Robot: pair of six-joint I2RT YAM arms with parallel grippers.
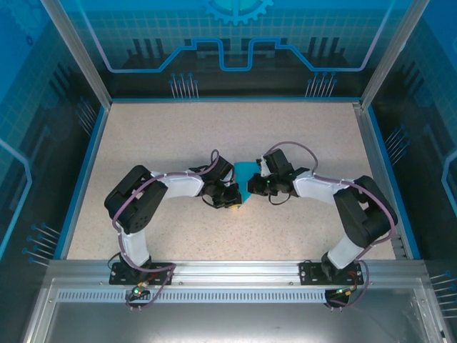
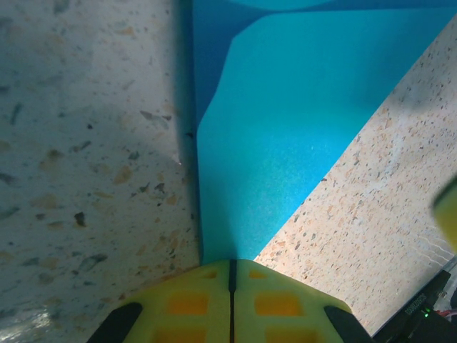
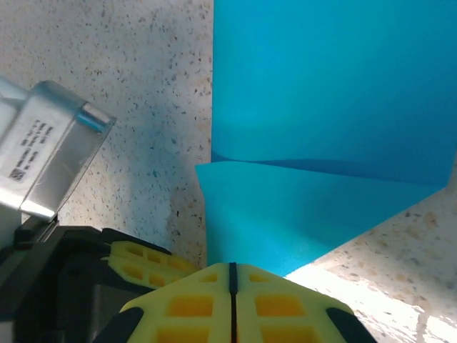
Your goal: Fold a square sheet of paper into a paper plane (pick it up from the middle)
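Turquoise sheet, one, pinched by the left gripper.

bare table behind and beside; centre blocked by left arm, right arm (meeting over the paper), walls around

Both arms are folded inward, mirror pose. Left arm and right arm rise from their bases, elbows pushed out to the sides, forearms angled in toward each other. Wrists are pitched down with the tips close together at centre.

Left gripper: yellow fingers are pressed flush, only a seam between them, and the sheet runs into that seam, so it looks pinched. Right gripper: fingers flush too, but moving along the sheet's edge.

In the right wrist view I see a left finger just beside the right gripper. From the top the wrists cover the fingertips, so I can't tell if the grippers touch.
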